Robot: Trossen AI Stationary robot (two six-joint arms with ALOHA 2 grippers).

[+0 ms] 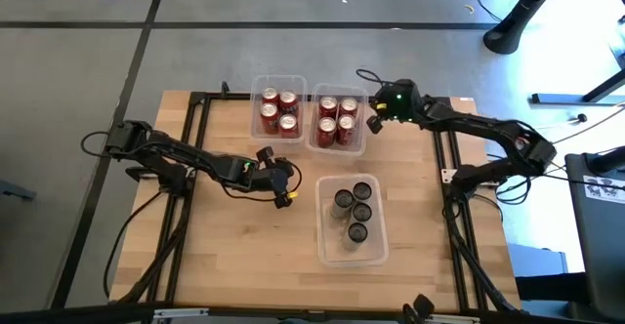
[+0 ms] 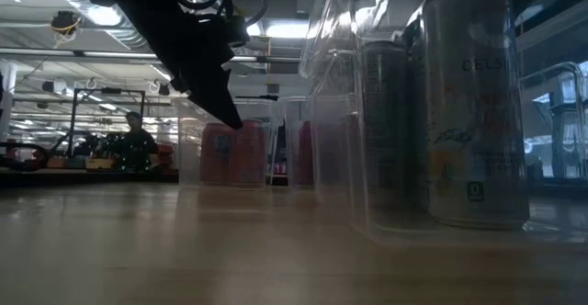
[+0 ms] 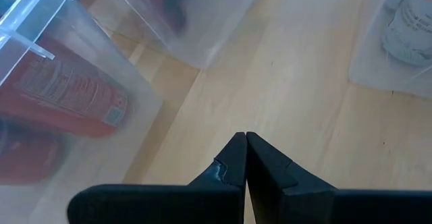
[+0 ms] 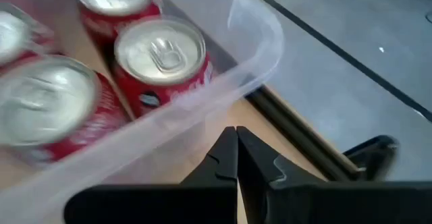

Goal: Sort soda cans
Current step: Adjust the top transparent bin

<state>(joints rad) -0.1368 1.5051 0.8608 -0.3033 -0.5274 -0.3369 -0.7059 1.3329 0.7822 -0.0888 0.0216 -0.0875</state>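
Observation:
Four red soda cans (image 1: 278, 111) stand in the far left clear bin. Several more red cans (image 1: 337, 121) fill the bin beside it (image 4: 158, 48). Several dark grey cans (image 1: 354, 210) stand in the near bin (image 2: 469, 112). My left gripper (image 1: 290, 180) (image 3: 245, 140) (image 2: 230, 117) is shut and empty, hovering over bare wood between the red-can bins and the grey-can bin. My right gripper (image 1: 373, 122) (image 4: 235, 133) is shut and empty, just outside the right wall of the second red-can bin.
The three clear bins (image 1: 311, 139) sit in the table's middle and far part. Black frame rails (image 1: 195, 148) run along both sides of the table, and one (image 4: 304, 143) passes close by my right gripper. Bare wood (image 1: 244, 256) lies at the near left.

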